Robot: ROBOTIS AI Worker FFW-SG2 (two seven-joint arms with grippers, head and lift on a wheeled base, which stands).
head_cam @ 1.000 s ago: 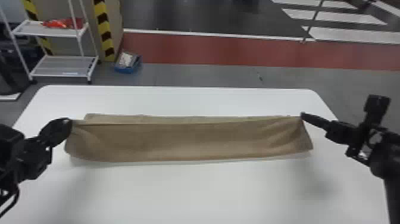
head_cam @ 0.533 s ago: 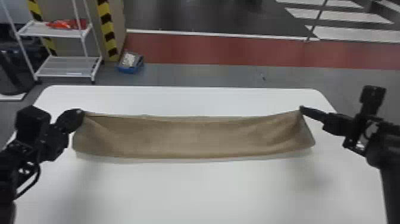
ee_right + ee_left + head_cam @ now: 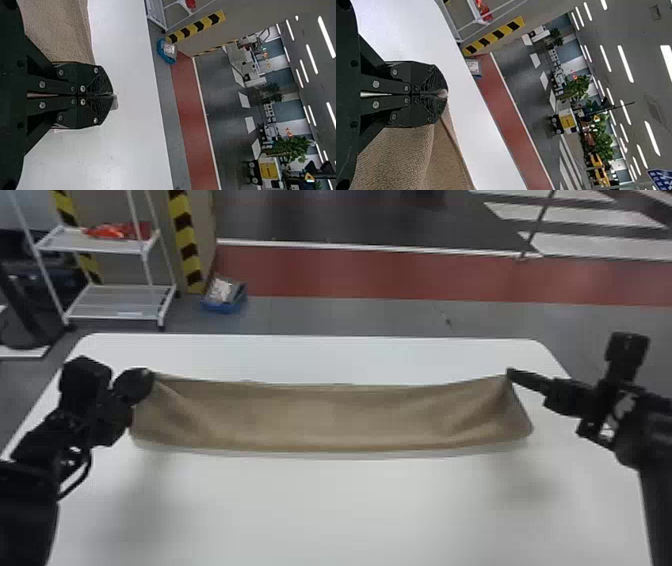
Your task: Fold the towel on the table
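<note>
Your left end effector (image 3: 150,377) and right end effector (image 3: 510,374) have carried the long tan cloth towel's (image 3: 325,415) raised edge toward the far side of the smooth white counter (image 3: 340,505) since the earlier frame. You have each one pinched closed on an upper corner. Between them the coarsely woven towel sags in a wide band, creased near both ends.

A white rack (image 3: 120,302) with 2 shelves is standing on the grey floor (image 3: 320,315). On its upper shelf there lies a red object (image 3: 110,231). Near the rack are a blue box (image 3: 225,307) and a yellow-black striped band (image 3: 185,235). The left wrist view shows also green plants (image 3: 577,87) and ceiling lamps (image 3: 625,63).
</note>
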